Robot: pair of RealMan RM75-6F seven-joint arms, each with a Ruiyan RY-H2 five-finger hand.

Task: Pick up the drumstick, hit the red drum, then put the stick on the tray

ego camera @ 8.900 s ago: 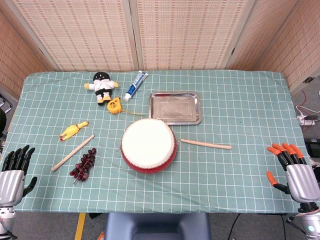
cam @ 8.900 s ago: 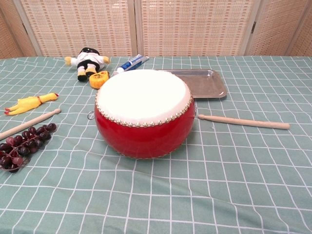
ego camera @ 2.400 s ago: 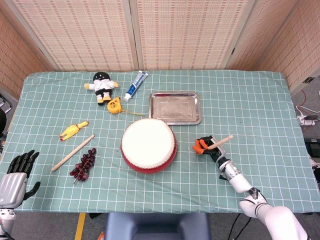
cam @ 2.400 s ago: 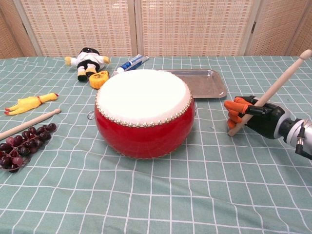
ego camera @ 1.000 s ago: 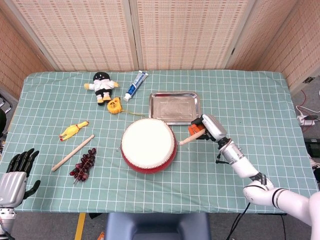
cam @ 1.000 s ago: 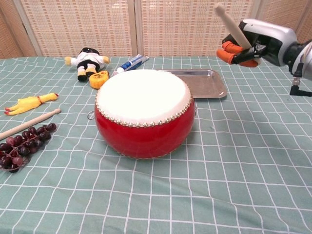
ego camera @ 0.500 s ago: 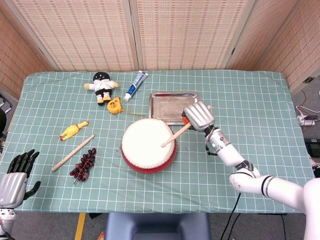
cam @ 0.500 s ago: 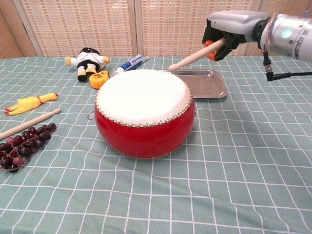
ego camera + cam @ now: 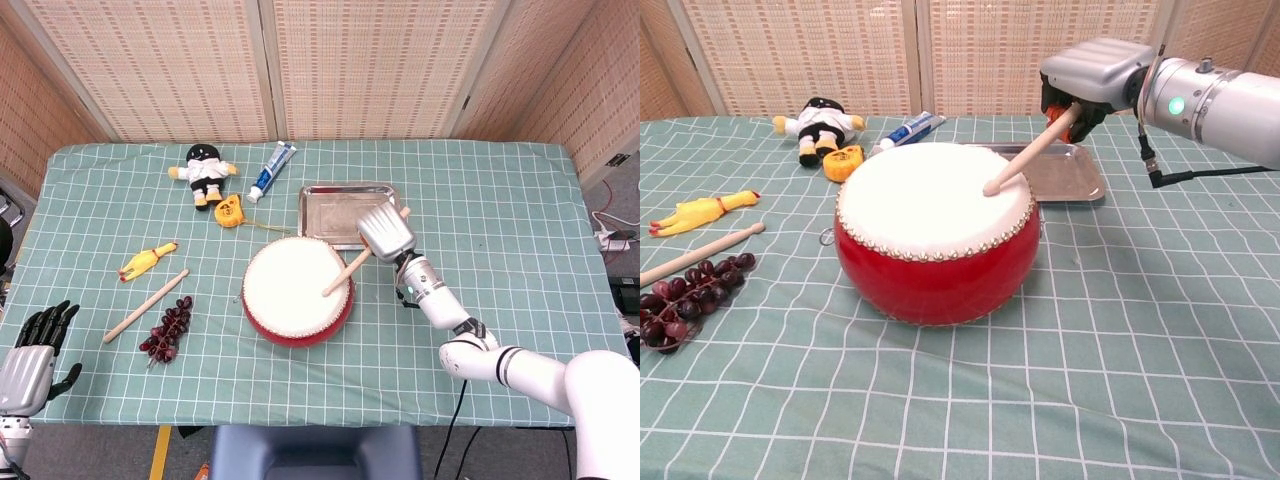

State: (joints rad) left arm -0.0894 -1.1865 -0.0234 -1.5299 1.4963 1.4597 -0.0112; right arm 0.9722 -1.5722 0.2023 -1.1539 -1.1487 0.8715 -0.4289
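Note:
The red drum (image 9: 296, 290) (image 9: 936, 232) with its white skin stands mid-table. My right hand (image 9: 386, 232) (image 9: 1087, 82) hovers beyond the drum's right rim and grips a wooden drumstick (image 9: 348, 272) (image 9: 1026, 155). The stick slants down to the left, its tip at the white skin near the right edge. Just beyond the drum lies the steel tray (image 9: 340, 203) (image 9: 1076, 178), partly covered by the hand in the head view. My left hand (image 9: 30, 352) hovers at the table's near left corner, fingers apart and holding nothing.
A second drumstick (image 9: 146, 305) (image 9: 698, 252) and a bunch of dark grapes (image 9: 168, 328) (image 9: 685, 298) lie left of the drum. Further back are a yellow rubber chicken (image 9: 147, 260), an orange tape measure (image 9: 229, 211), a toothpaste tube (image 9: 272, 170) and a doll (image 9: 205, 172).
The right hand has dropped and shifted a long way left, bringing the stick's tip down onto the drum skin. The left hand has stayed put.

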